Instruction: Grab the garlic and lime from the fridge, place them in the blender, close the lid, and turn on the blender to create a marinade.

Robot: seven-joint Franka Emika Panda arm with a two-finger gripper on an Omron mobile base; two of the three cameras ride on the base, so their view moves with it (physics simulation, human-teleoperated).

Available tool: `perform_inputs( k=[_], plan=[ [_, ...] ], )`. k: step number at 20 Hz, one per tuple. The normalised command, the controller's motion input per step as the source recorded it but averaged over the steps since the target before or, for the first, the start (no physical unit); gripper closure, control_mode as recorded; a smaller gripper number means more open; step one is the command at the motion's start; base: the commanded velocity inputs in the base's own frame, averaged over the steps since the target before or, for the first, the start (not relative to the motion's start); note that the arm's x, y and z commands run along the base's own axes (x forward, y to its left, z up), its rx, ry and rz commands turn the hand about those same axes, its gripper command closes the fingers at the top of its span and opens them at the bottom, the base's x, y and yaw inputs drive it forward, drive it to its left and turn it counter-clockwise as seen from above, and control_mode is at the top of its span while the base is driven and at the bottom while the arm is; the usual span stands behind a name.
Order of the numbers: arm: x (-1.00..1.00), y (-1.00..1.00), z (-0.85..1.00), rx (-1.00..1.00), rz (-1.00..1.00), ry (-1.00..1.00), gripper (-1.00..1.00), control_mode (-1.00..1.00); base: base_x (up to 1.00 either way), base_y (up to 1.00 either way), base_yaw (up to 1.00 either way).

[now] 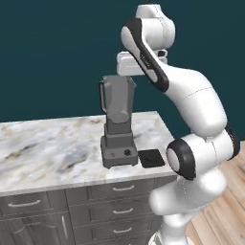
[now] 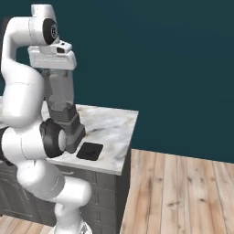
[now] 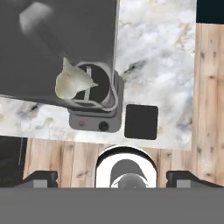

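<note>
The grey blender [image 1: 117, 125] [image 2: 62, 106] stands on the marble counter near its right end, jar uncovered. Looking straight down into the jar [image 3: 83, 52], I see a white garlic bulb [image 3: 72, 83] lying inside near the blades. My gripper [image 3: 114, 177] [image 1: 128, 72] [image 2: 54, 68] hovers directly above the jar's rim, open, its fingertips [image 3: 41, 177] wide apart and holding nothing. The flat black lid [image 1: 151, 158] [image 2: 89, 151] [image 3: 141, 121] lies on the counter just right of the blender's base. The lime and the fridge are out of view.
The marble counter [image 1: 48, 148] [image 2: 114, 125] ends just right of the lid, with grey drawers [image 1: 119, 189] beneath. Wooden floor [image 2: 183, 192] lies beyond the counter's end. A dark teal wall [image 1: 57, 52] stands behind.
</note>
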Motion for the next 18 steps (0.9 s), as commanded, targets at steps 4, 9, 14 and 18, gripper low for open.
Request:
perform_inputs(
  k=[4,9,14,18],
  plan=[
    [-1.0,-0.71,-0.61,0.06,-0.01,-0.2,-1.0,-1.0,0.0,0.0,0.0],
    [-1.0,-0.27,-1.0,0.04,-0.01,-0.25,-1.0,-1.0,0.0,0.0,0.0],
    [-0.94,-0.42,-0.45,0.07,0.0,-0.54,-1.0,-1.0,0.0,0.0,0.0],
    [-0.42,-0.36,0.0,0.0,-0.03,-0.27,-1.0,-1.0,0.0,0.0,0.0]
  ],
)
